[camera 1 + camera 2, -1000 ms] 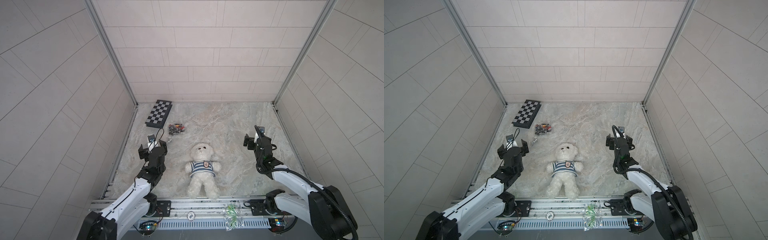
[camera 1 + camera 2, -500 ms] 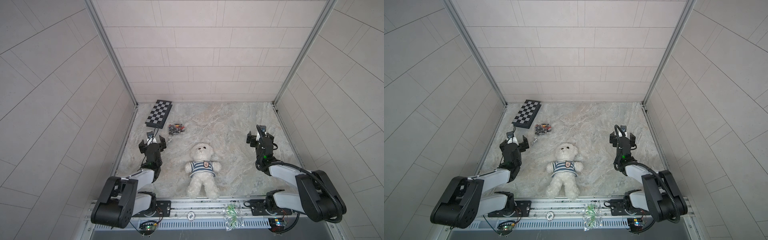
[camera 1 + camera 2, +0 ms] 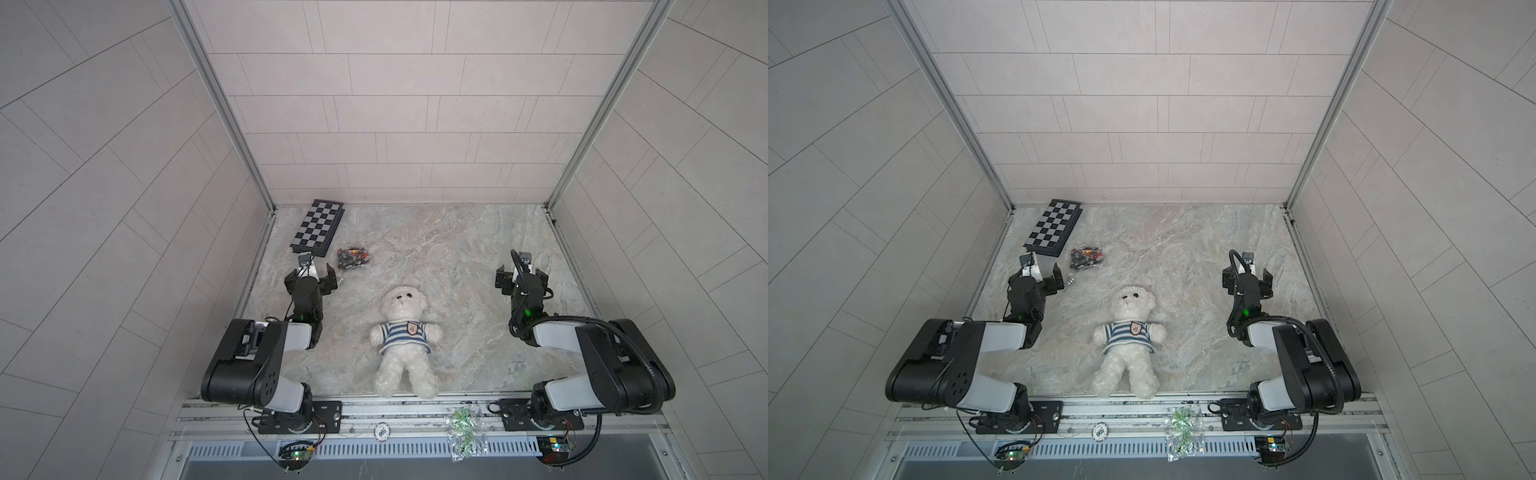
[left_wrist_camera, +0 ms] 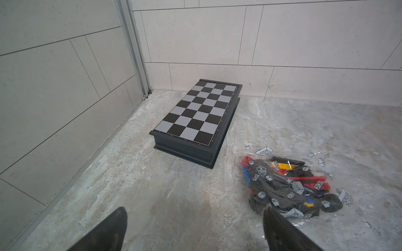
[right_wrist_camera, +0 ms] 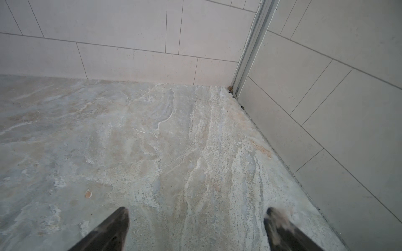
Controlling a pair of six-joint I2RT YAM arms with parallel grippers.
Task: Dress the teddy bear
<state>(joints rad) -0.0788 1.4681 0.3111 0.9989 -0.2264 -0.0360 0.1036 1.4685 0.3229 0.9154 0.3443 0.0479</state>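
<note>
Left arm [image 3: 249, 365] and right arm [image 3: 615, 365] have folded back over the last second, and their elbows now sit low at the lower left and right of both top views. The dressing looks done. The bear [image 3: 402, 301] lies face-up at lower centre with its shirt [image 3: 401, 336] on. Left gripper [image 3: 311, 277] and right gripper [image 3: 521, 279] flank it, well apart, jaws spread wide and holding nothing.

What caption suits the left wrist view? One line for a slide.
Open left gripper facing a folded chessboard and a bag of toy bricks.
</note>
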